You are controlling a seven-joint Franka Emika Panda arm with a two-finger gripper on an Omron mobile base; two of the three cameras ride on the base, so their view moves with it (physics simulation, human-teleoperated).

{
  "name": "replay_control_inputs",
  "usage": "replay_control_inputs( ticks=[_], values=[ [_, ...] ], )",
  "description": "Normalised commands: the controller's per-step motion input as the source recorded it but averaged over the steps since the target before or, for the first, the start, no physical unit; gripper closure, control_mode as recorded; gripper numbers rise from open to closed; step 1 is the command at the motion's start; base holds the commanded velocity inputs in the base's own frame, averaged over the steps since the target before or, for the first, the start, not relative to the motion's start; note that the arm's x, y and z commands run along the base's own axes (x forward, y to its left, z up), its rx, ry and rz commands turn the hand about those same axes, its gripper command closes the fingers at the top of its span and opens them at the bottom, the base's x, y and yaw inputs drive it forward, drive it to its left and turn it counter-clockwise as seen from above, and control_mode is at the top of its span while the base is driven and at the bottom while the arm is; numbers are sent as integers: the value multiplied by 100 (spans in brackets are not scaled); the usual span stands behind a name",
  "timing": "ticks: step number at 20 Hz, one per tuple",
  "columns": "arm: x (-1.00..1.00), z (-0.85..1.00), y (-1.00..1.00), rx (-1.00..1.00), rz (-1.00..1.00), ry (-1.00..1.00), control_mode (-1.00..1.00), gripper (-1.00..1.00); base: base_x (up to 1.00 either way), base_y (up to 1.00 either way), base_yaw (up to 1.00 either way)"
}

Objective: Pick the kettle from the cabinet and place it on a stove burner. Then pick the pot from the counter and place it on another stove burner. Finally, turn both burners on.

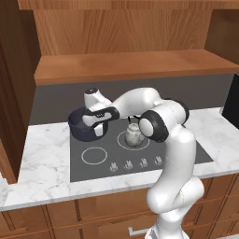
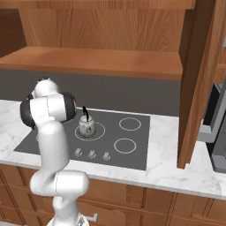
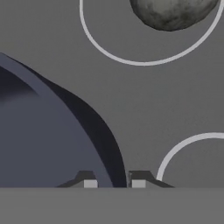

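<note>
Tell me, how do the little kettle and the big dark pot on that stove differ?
The kettle is small, rounded and silvery-grey with a tall black loop handle; the pot is wide, straight-sided and dark blue-grey. The kettle stands alone inside a white burner ring, while the gripper has its two fingers on either side of the pot's rim, at the cooktop's back left. Both are over the dark cooktop.

There are no words, numbers, labels or brand names to read here. The white rings on the cooktop (image 1: 140, 154) are only burner marks, not letters. The knobs (image 1: 135, 164) at its front edge have nothing readable on them.
</note>
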Motion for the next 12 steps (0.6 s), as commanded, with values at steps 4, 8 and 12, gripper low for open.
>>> replay_control_inputs(
  ticks=[4, 8, 12],
  values=[
    [0, 0, 14, 0, -5, 0, -100, -100, 0, 0, 0],
    [0, 0, 9, 0, -5, -2, -100, -100, 0, 0, 0],
    [-2, 0, 10, 0, -3, -4, -100, -100, 0, 0, 0]
  ],
)
